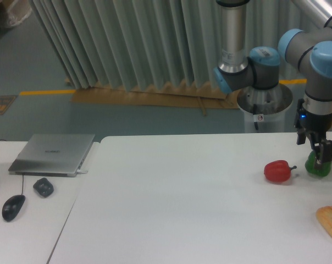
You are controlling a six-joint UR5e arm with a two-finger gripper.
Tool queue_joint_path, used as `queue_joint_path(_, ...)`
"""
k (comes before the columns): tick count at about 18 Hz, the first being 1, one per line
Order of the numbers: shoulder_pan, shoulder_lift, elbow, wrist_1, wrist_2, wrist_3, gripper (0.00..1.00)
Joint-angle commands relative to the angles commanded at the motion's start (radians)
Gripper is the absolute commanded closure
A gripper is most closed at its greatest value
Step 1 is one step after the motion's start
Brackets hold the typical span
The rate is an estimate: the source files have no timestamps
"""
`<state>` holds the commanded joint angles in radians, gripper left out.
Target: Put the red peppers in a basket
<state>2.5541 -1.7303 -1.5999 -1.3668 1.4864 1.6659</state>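
Observation:
The red pepper (277, 171) is small and glossy with a short dark stem pointing right. It lies on the white table (171, 203) at the right. My gripper (322, 158) hangs to its right, directly over or in front of a green pepper (317, 166), about a pepper's width from the red one. The dark fingers overlap the green pepper's top, and I cannot tell how far apart they stand. The red pepper is untouched. No basket shows clearly in view.
A tan, rough-textured object (331, 223) is cut off by the frame edge at the table's front right. On a second table to the left lie a closed laptop (53, 154), a dark small object (43, 187) and a mouse (12, 207).

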Motion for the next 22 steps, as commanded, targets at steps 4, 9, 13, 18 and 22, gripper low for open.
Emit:
queue_joint_path(4,-0.002,0.003,-0.008,-0.002,0.008,-0.011,0.00)
queue_joint_path(9,-0.002,0.018,-0.029,0.008,0.011,-0.012,0.00)
queue_joint_path(13,-0.002,0.018,-0.032,0.009,0.011,-0.012,0.00)
queue_joint_path(18,0.000,0.020,-0.032,0.009,0.009,-0.014,0.00)
queue_joint_path(22,0.000,0.020,-0.031,0.008,0.008,-0.015,0.00)
